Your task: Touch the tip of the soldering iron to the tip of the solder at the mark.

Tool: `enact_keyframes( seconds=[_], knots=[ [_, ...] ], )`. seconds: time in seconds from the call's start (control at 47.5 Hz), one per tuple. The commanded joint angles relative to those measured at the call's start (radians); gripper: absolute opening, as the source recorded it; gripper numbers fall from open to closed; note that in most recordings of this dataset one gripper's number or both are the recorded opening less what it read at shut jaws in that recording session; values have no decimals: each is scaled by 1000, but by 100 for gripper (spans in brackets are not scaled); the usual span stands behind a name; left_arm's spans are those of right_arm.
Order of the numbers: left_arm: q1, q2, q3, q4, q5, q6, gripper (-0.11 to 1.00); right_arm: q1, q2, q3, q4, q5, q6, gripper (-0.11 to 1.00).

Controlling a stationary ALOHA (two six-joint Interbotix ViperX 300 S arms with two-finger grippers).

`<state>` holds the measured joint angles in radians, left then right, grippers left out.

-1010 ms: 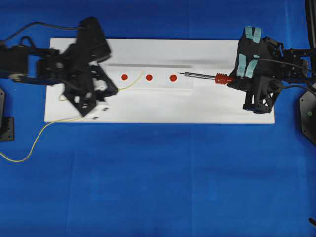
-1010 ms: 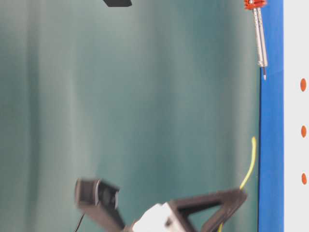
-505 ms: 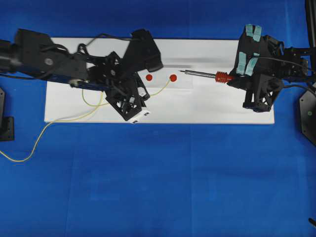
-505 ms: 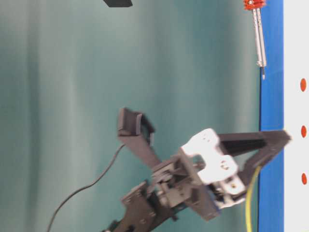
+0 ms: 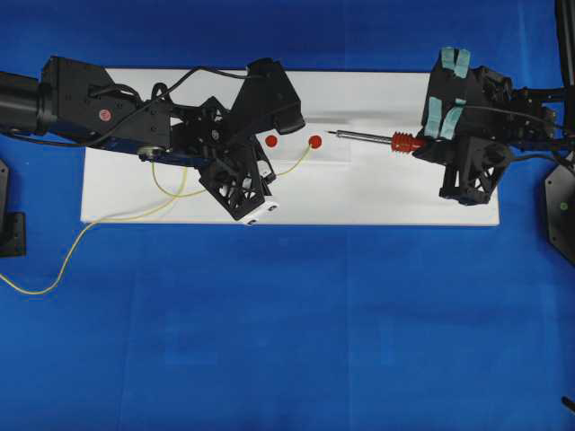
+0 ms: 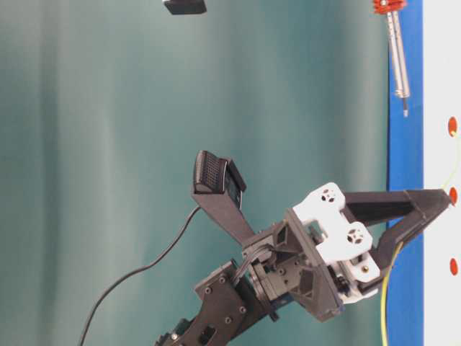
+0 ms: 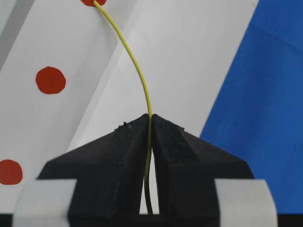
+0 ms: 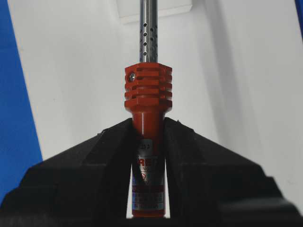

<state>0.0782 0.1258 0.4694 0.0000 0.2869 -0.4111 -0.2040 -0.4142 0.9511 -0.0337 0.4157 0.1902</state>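
Left wrist view: left gripper (image 7: 150, 124) fingers (image 7: 113, 161) pinched tight on the solder (image 7: 137, 71), thin yellow wire running up out of the fingertips, curving left, its end touching the lower edge of a red dot (image 7: 93, 2) at the top of frame. Two other red dots (image 7: 50, 80) sit left of the wire on the white board (image 7: 189, 61); blue table cover (image 7: 265, 109) to the right.

Right wrist view: right gripper (image 8: 147, 124) fingers (image 8: 106, 156) clamped on the red-orange handle of the soldering iron (image 8: 147, 94), ribbed collar just past the fingertips, perforated silver shaft pointing away over the board. Tip out of frame.

Overhead view: left gripper (image 5: 269, 171) over the board's middle-left, solder (image 5: 295, 162) reaching right to the rightmost red dot (image 5: 315, 142), end touching it. Slack wire loops behind the arm and trails off the board's left onto the blue cover. Right gripper (image 5: 422, 144) at the board's right end holds the iron (image 5: 368, 137) level, dark tip pointing left, near the dot, just right of it, not touching the solder.

Table-level view: iron (image 6: 397, 61) tip raised clear of the board, apart from the solder end at the dot (image 6: 452, 126).
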Motion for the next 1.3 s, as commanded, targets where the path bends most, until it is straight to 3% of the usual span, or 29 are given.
enact_keyframes(
  seconds=[0.0, 0.568, 1.284],
  knots=[
    [3, -15, -23, 3, -8, 2, 2, -3, 5, -14, -2, -8, 2, 7],
    [8, -12, -26, 3, 0, 5, 2, -3, 143, -72, -2, -28, 0, 6],
    [6, -12, -26, 3, 2, 8, 2, -2, 164, -87, -2, -20, 0, 7]
  ],
)
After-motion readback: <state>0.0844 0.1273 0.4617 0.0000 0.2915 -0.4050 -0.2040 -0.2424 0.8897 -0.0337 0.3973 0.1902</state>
